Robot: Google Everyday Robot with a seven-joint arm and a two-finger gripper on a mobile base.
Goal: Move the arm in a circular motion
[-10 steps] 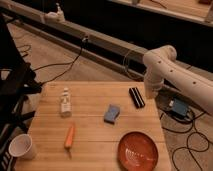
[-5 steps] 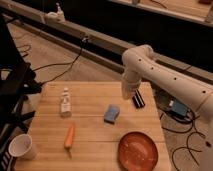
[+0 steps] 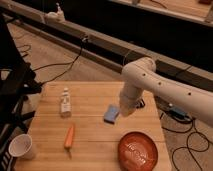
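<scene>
Looking at a big white arm point(image 3: 150, 82) coming in from the right edge, cut off there, so no seeing the base. Bends at a fat rounded elbow and drops down over the right side of the wooden table point(image 3: 90, 95). Ends in the gripper point(image 3: 126, 109), over the tabletop, looking just right of a blue sponge point(image 3: 111, 114) from here, how high up and whether it's touching anything hard to call. Can't tell whether open or closed from this angle. Hides something dark right behind the wrist, only a sliver poking out.

Elsewhere on the table: small white bottle point(image 3: 64, 102) upright on the left, carrot point(image 3: 69, 136) lying in front of that, white cup point(image 3: 21, 147) at the near left corner, red plate point(image 3: 137, 150) near right, clipped by the bottom edge. Black cables point(image 3: 60, 65) snaking over the floor behind, plus a dark frame point(image 3: 12, 85) on the left, hard to name
</scene>
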